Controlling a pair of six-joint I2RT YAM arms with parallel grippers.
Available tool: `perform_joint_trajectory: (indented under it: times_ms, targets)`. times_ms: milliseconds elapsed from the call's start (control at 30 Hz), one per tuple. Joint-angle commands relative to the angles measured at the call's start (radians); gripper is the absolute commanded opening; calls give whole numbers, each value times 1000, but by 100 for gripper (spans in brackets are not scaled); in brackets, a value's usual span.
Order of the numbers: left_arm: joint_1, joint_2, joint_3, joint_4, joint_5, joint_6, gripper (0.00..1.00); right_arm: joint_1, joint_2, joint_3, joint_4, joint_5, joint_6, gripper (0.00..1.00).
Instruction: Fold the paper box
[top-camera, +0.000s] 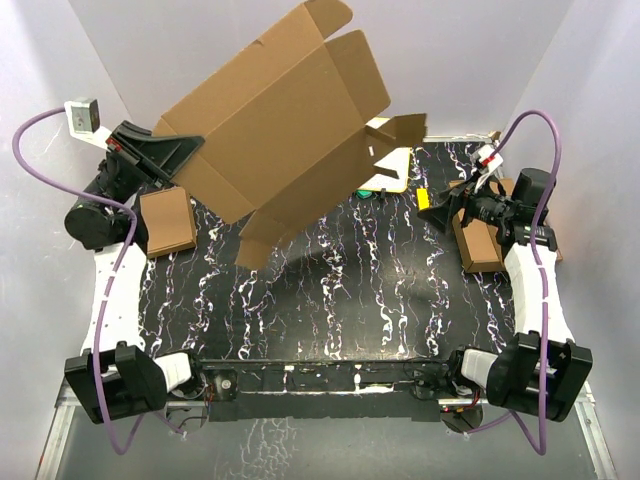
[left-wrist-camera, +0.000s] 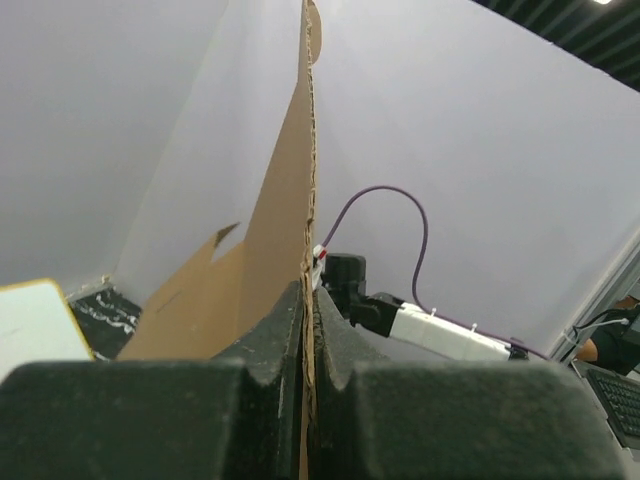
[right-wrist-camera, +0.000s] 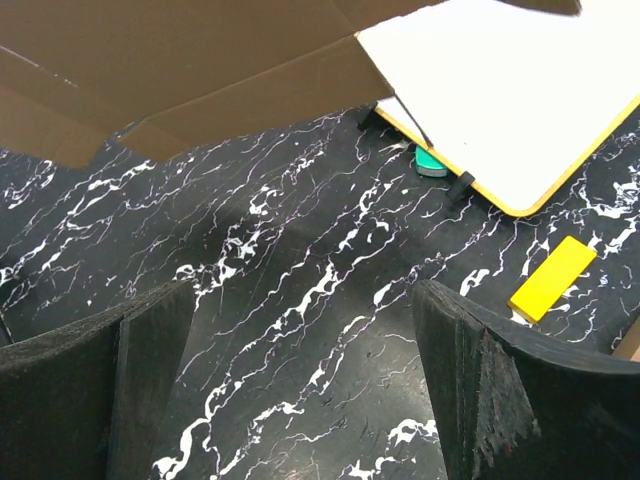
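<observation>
Starting at the near edge, the desk (top-camera: 330, 310) shows open black marbled surface between the two arm bases, room enough, I judge, to lay a sheet flat. Farther in on the right side, the right arm (top-camera: 530, 270) reaches leftward, and the right jaws are spread wide and hold nothing, well above the desk. A small folded box (top-camera: 480, 250) sits under that arm, with a yellow block (right-wrist-camera: 553, 278) close by.

The paper box (top-camera: 290, 130) is off the desk altogether, held up tilted over the far-left half and not yet folded. Its long axis runs from the far-left corner toward the middle of the far edge, with one flap dipping toward the desk's centre. The left jaws are clenched on its left edge, pinching the cardboard. The free right end lies left of and above the right jaws, so the right arm is probably the nearer one to take it. A white board (top-camera: 395, 165) lies beneath that end, and another folded box (top-camera: 167, 222) sits near the left edge.
</observation>
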Motion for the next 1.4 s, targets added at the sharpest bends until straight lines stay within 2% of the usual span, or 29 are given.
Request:
perform_joint_trajectory:
  times_ms: [0, 233, 333, 400, 500, 567, 667, 733, 833, 933, 1033, 1100, 1233, 1367]
  targets:
    - [-29, -38, 78, -56, -73, 4, 0, 3, -45, -15, 127, 12, 26, 99]
    - [-36, -46, -70, -308, 65, 245, 0, 3, -66, -81, 198, 11, 49, 99]
    - [-36, -52, -131, -474, 93, 445, 0, 3, -63, -93, 205, -3, 40, 99]
    - [-35, -65, -158, -563, 88, 565, 0, 3, -59, -105, 216, -21, 43, 99]
    - [-38, -76, -173, -588, 81, 615, 0, 10, -46, -131, 234, -105, 55, 99]
    - [-53, -82, -160, -636, 71, 679, 0, 54, -37, -148, 235, -153, 56, 99]
    - [-101, -99, -145, -806, 0, 865, 0, 161, -24, -185, 278, -147, 104, 99]
    - [-134, -94, -161, -770, -31, 841, 0, 223, -7, -223, 375, -95, 213, 99]
    - [-178, -96, -181, -599, -91, 638, 0, 274, 46, -236, 448, 17, 326, 90]
    - [-218, -125, -146, -550, -190, 513, 0, 359, 99, -201, 465, 56, 361, 67]
    - [-234, -146, -23, -669, -270, 508, 0, 415, 126, -165, 481, 106, 402, 47]
    - [-245, -152, 28, -702, -314, 484, 0, 436, 144, -145, 528, 135, 476, 37]
    - [-282, -170, 54, -751, -376, 434, 0, 459, 185, -84, 630, 253, 671, 34]
    - [-328, -182, 43, -838, -412, 434, 0, 488, 246, -4, 652, 362, 778, 34]
